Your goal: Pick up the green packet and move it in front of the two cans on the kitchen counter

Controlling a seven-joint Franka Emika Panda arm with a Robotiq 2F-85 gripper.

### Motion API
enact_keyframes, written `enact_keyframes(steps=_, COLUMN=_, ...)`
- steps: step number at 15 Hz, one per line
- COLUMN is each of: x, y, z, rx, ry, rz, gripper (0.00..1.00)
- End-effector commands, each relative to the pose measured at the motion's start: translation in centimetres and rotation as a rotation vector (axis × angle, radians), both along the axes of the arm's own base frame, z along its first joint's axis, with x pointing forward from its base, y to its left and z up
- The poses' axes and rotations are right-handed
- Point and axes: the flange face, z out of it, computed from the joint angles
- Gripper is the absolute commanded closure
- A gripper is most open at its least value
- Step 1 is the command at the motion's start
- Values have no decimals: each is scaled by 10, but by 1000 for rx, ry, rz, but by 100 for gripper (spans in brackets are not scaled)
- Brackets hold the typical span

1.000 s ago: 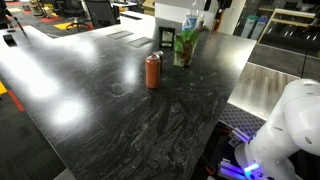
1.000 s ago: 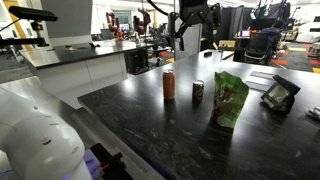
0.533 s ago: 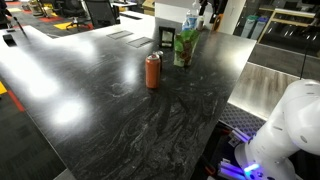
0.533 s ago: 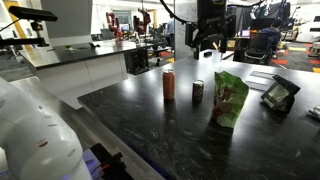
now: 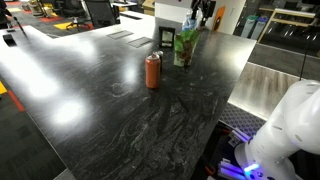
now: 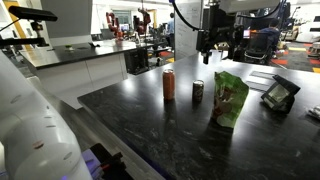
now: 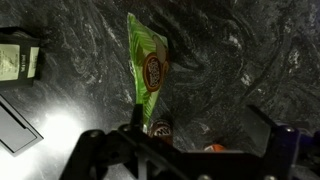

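Your gripper (image 6: 220, 47) hangs above the green packet (image 6: 229, 98), fingers apart and empty. The packet stands upright on the counter (image 6: 140, 125), long axis vertical, just beside the dark can (image 6: 198, 92). In the wrist view the gripper's frame hides most of both cans. The packet's print is too blurred to read.

Straight above the green packet (image 6: 229, 100) you have open air up to the gripper (image 6: 221, 50), which is spread wide. The dark can (image 6: 198, 92) stands just beside the packet, with the orange-red can (image 6: 169, 85) beyond it. On the packet's opposite side sits a black bag (image 6: 277, 95). Open desk (image 6: 140, 135) lies on the packet's camera side.
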Motion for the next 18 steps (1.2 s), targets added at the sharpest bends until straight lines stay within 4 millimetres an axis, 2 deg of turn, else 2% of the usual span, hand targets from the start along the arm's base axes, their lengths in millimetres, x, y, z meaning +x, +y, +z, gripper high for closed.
enact_keyframes(steps=1, x=21, y=-15, z=-6, rx=-44, ry=0, rz=24, gripper=0)
enact_keyframes(steps=8, x=46, y=-37, z=-29, rx=-87, ry=-37, rz=103, gripper=0)
enact_keyframes(steps=18, x=65, y=-49, z=-72, rx=-21, ry=-10, rz=115, gripper=0)
